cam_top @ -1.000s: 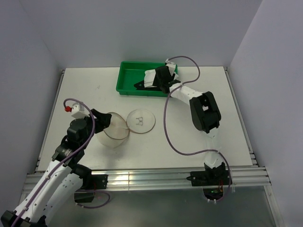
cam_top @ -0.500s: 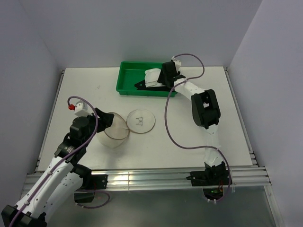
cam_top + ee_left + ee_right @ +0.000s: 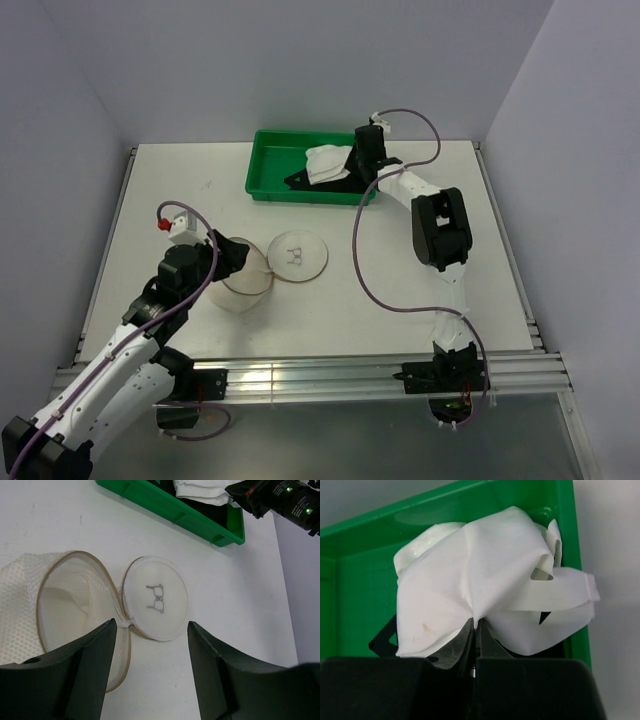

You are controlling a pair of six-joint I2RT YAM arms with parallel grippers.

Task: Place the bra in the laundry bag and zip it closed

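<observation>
The bra (image 3: 325,162) lies bunched in the green tray (image 3: 268,168), showing white fabric with a separate black garment under it sticking out on the left. My right gripper (image 3: 345,166) is at the tray's right end. In the right wrist view its jaws (image 3: 477,622) are pinched shut on a fold of the bra's white fabric (image 3: 485,575). The laundry bag (image 3: 238,285) lies open on its side on the table, its round lid (image 3: 298,255) flopped flat to the right. My left gripper (image 3: 235,256) hovers open above the bag's rim (image 3: 117,605) and the lid (image 3: 157,597), with nothing between its fingers.
The green tray (image 3: 165,510) stands at the back centre of the white table (image 3: 420,270). White walls close in the back and both sides. Purple cables loop from both arms, the right one hanging over the table (image 3: 358,270).
My right gripper has closed on the bra's white fabric and its wrist has shifted a little to the right. The left arm has shifted slightly right over the bag's opening.
</observation>
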